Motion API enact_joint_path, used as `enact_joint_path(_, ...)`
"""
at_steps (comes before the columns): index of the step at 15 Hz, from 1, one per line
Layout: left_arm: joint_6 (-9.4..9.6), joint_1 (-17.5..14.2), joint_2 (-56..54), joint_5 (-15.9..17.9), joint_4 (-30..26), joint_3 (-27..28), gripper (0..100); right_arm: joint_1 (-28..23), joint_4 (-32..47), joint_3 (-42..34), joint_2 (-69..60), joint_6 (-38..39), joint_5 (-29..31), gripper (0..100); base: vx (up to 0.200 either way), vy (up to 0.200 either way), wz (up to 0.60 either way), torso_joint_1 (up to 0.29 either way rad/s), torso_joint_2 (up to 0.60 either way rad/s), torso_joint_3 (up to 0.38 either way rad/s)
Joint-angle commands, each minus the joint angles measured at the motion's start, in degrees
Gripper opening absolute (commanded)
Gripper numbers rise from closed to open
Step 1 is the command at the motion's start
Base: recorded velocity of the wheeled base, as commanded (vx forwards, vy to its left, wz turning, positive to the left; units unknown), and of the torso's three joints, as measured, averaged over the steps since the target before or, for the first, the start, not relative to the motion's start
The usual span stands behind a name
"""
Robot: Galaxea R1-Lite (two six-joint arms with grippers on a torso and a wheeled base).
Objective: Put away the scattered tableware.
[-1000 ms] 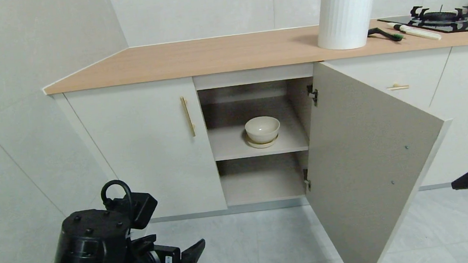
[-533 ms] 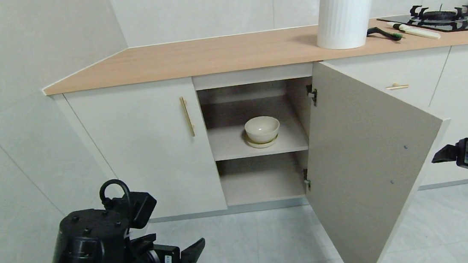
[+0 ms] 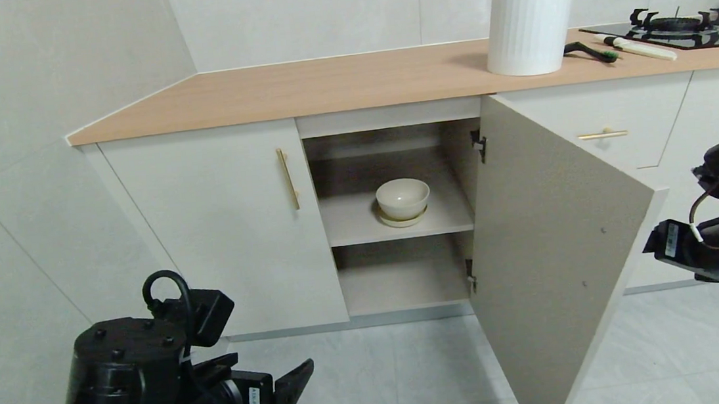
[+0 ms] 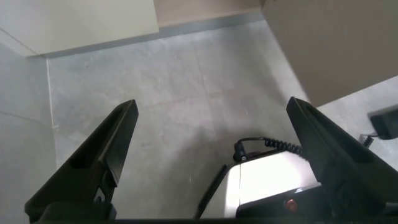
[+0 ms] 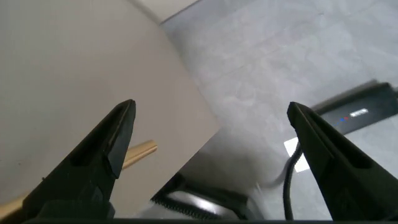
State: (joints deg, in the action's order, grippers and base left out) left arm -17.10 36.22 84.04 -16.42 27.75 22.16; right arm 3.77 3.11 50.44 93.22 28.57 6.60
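L gripper (image 4: 211, 104) spread wide; tile floor (image 4: 155, 87) mid-frame btwn fingers, cabinet door (image 4: 336, 43) just past one.

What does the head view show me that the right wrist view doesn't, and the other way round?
Head view adds the bowl on its plate on the cabinet shelf, the countertop and the left gripper. Right wrist view adds a gold handle at the door's edge. Shared: the open cabinet door, the tiled floor and the open right gripper.
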Motion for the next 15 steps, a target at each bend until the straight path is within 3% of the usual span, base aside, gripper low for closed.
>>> enact_joint_path(1, -0.04, -0.01, -0.46, -0.01, 0.03, 0.34, 100, 4.58, -0.12, -0.26, 0.47, 0.08, 0.0, 100, 0.0, 0.0, 0.0, 0.0, 0.0, 0.0)
enact_joint_path(9, -0.04, -0.01, -0.02, -0.01, 0.03, 0.6, 100, 22.34, -4.34, 8.09, 10.58, -0.45, -0.09, 100, 0.0, 0.0, 0.0, 0.0, 0.0, 0.0)
enact_joint_path(15, -0.04, -0.01, 0.68, -0.01, 0.03, 0.6, 100, 23.74, -7.94, 14.42, 18.75, -0.45, -0.18, 100, 0.0, 0.0, 0.0, 0.0, 0.0, 0.0)
